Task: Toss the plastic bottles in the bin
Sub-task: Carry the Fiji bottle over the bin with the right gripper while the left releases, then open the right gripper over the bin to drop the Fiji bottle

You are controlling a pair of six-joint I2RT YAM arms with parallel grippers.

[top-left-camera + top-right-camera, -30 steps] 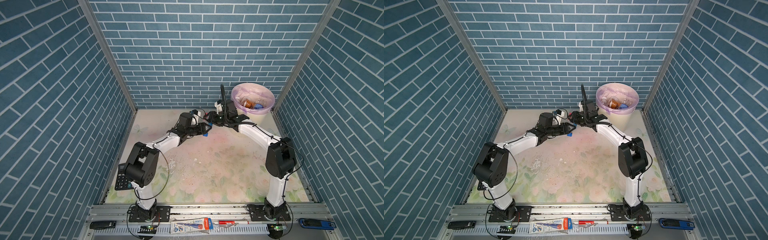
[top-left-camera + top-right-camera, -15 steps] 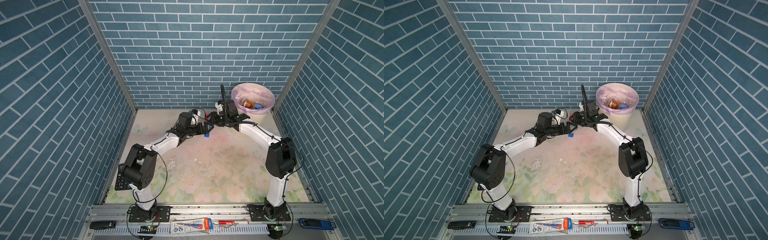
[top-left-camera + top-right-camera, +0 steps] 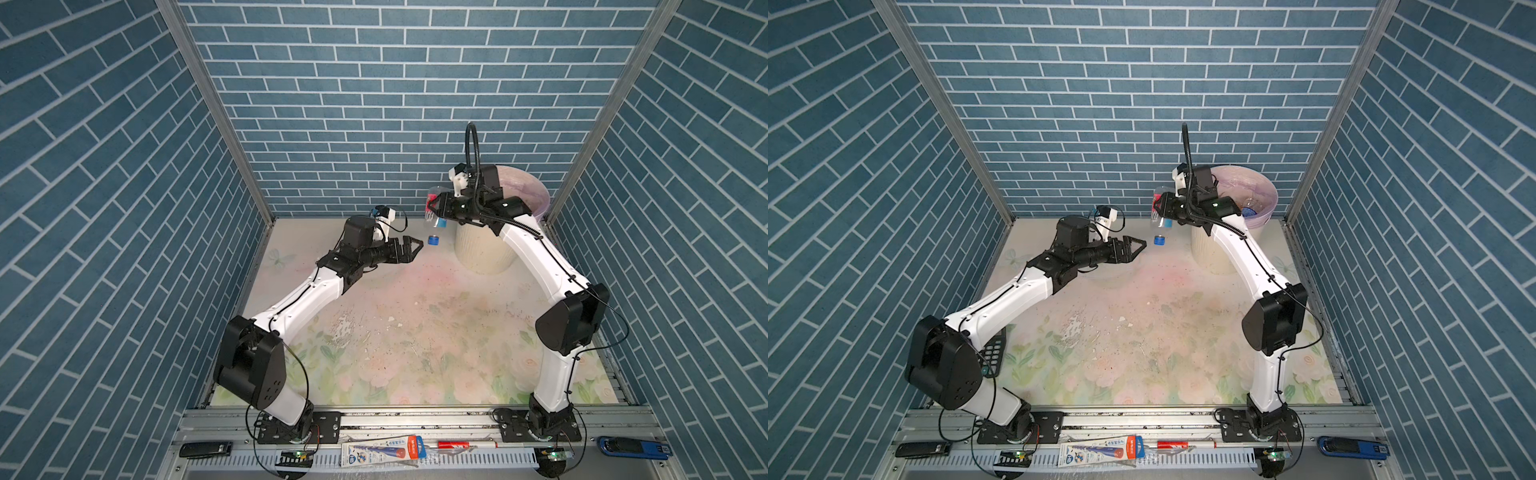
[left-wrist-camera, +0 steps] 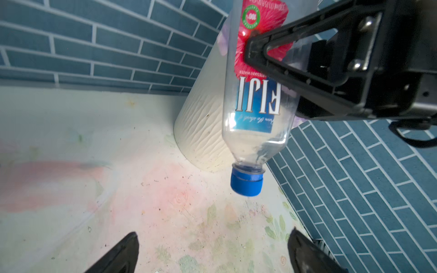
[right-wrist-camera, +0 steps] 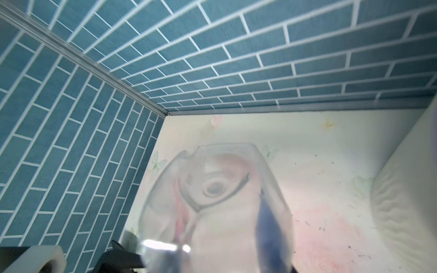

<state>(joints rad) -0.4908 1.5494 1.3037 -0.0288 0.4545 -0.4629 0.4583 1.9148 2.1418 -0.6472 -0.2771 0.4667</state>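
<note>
Hanging neck-down, your bottle (image 4: 257, 101) has its long axis close to vertical, base up. Your right gripper (image 3: 436, 206) clamps its labelled body, holding it in the air just left of the bin (image 3: 482, 253) at the far right. Your left gripper (image 3: 417, 249) gapes wide and empty, just left of the cap (image 3: 433, 240).

Inverted bottle (image 4: 255, 146) shows a label (image 4: 259, 97) reading "FIJI". A green ring (image 4: 251, 16) on the label's red part reads "100%".
</note>
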